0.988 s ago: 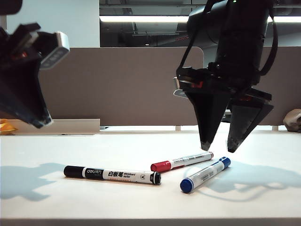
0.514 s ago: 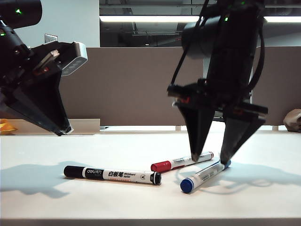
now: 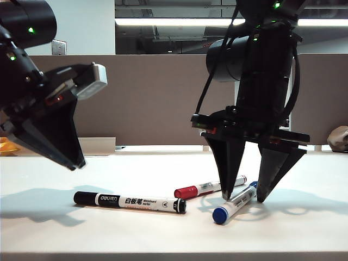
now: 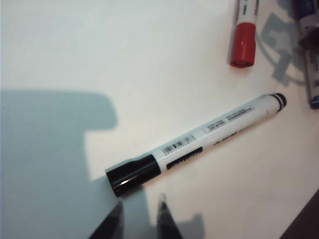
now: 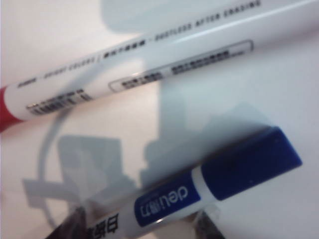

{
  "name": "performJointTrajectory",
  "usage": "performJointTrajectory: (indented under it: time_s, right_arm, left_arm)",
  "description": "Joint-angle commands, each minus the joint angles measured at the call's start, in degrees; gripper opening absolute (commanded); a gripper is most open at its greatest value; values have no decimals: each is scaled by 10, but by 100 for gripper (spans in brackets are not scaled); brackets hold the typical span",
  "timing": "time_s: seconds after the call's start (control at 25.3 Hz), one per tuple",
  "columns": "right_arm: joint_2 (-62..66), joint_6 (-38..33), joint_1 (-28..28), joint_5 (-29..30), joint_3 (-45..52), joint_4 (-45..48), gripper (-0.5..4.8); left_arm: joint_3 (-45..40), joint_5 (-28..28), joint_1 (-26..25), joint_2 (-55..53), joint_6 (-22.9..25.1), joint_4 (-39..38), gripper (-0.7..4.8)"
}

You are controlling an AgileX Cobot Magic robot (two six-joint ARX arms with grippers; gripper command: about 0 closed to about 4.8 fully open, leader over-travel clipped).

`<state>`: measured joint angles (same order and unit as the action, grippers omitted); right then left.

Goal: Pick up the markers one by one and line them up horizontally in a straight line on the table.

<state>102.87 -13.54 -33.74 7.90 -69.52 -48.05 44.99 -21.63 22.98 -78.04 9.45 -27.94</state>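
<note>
Right gripper [image 3: 243, 198] now lowered, jaws spread astride blue marker [image 3: 234, 204] on table [image 3: 163, 234] — grasp imminent, nothing held. Left gripper [image 3: 76, 163] half-parted, empty, advanced toward black marker [image 3: 129, 202]. Red marker [image 3: 209, 188] beside blue — unaligned.

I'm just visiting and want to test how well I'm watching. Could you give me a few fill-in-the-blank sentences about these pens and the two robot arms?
1. The right gripper has its open jaws either side of the marker with the ____ cap.
2. The red marker lies between the blue marker and the ____ one.
3. The left gripper hangs above the table, holding ____.

Missing words: blue; black; nothing
</note>
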Motion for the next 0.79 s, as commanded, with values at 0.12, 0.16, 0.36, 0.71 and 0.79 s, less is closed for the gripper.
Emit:
performJointTrajectory:
  time_s: [0.12,0.16,0.36,0.71,0.79]
  right_arm:
    - [7,-1,0,-3,3,2,149]
    - [7,0,0,-3,3,2,144]
    - [7,22,0,-3,3,-24,113]
    - [7,96,0,-54,2,-141,84]
    - [6,122,0,-54,0,-158,84]
  left_arm:
    - [3,-2,0,-18,4,10,90]
    - [3,-2,0,-18,4,11,90]
    - [3,-2,0,-18,4,10,90]
    - [3,-2,0,-18,4,10,90]
    - [3,-2,0,-18,4,10,90]
